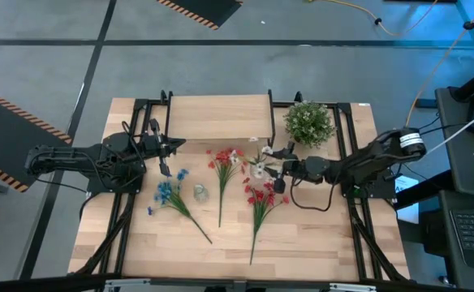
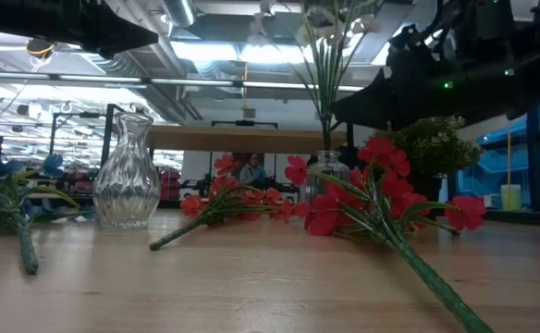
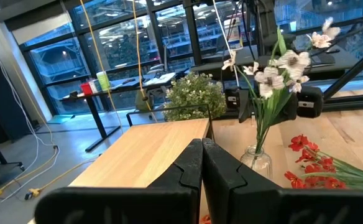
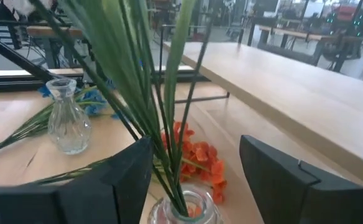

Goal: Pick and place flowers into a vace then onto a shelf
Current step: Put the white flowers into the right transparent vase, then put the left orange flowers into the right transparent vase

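Lying nearest the low camera, the red sprig [image 2: 381,199] runs from the lower right of that frame up toward centre, its stem angled along the tabletop [image 2: 251,287]. Left of it, the orange-red sprig [image 2: 219,205] rests flat with its blooms at mid-frame, and at the far left the blue sprig [image 2: 11,199] lies beside an empty clear glass vase [image 2: 127,171] standing upright.

Farther back, at centre, a second small glass vase [image 2: 326,166] holds the white sprig [image 1: 260,166], its stems rising to the top of the frame. The right gripper [image 1: 279,169] sits around this vase: its own wrist view shows the vase mouth [image 4: 181,208] and the green stems [image 4: 144,93] between two spread fingers [image 4: 281,180], with a gap on each side, so whether they touch the glass cannot be told.

Behind it, in the upper centre of the overhead frame, stands the shelf [image 1: 219,118], bare on top, with a round bushy green plant [image 1: 308,123] just to its right. The left gripper [image 1: 172,146] hovers clenched with nothing in it, at the shelf's left front corner, above the blue sprig.
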{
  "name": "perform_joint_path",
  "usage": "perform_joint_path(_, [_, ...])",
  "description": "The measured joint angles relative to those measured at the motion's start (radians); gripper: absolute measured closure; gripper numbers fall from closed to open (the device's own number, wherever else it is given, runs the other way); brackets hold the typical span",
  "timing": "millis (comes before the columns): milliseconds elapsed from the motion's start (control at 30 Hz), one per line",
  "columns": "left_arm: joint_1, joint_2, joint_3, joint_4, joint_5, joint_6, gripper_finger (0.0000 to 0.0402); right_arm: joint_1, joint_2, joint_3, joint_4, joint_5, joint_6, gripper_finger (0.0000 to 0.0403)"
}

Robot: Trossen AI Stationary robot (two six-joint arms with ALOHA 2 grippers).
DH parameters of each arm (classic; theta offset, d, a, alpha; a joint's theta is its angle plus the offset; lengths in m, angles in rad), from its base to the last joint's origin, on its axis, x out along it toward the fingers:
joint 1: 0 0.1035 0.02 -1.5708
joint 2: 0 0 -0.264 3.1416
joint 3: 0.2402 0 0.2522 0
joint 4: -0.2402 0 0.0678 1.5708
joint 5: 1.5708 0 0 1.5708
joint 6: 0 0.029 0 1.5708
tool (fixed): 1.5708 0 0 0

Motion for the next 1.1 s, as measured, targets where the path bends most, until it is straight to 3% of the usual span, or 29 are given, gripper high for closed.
perform_joint_path(567, [0.000,0.000,0.000,0.000,0.002,0.000,0.0398,0.000,-0.220,0.001,-0.276,-0.007,0.009,0.0161])
perform_joint_path(867, [0.000,0.000,0.000,-0.010,0.001,0.000,0.0398,0.000,-0.432,0.001,-0.443,-0.028,0.028,0.0162])
perform_joint_path(967, [0.000,0.000,0.000,-0.011,0.001,0.000,0.0398,0.000,-0.495,0.002,-0.469,-0.028,-0.006,0.0176])
perform_joint_path(1100, [0.000,0.000,0.000,-0.014,0.001,0.000,0.0398,0.000,-0.529,0.002,-0.435,-0.047,-0.081,0.0223])
